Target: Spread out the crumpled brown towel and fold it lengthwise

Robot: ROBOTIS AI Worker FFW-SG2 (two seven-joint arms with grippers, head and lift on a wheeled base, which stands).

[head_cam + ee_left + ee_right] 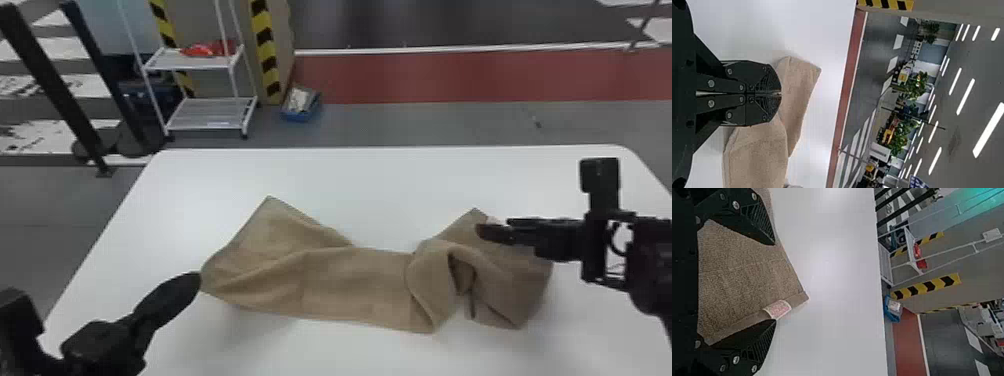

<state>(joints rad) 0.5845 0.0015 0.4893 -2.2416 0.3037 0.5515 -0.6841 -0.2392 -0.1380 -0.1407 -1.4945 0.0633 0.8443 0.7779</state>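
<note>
The left gripper (196, 278) has its fingers closed together on the left corner of the crumpled brown towel (350, 287), at the near left part of the white table (380, 185). The right gripper (494, 228) is open above the towel's right part; in its wrist view the fingers are spread well apart, with brown cloth between them and a small printed label (777, 309) on the hemmed edge. The towel lies across the table from left to right: its left part fans out to a corner pointing to the far side, its middle forms a flatter band, and its right part is bunched, with a loop-like fold around a dark hollow. Past the table stand a white wire rack (212, 107) with a red item (200, 50) on its upper shelf, and a blue bin (299, 117) on the floor.
</note>
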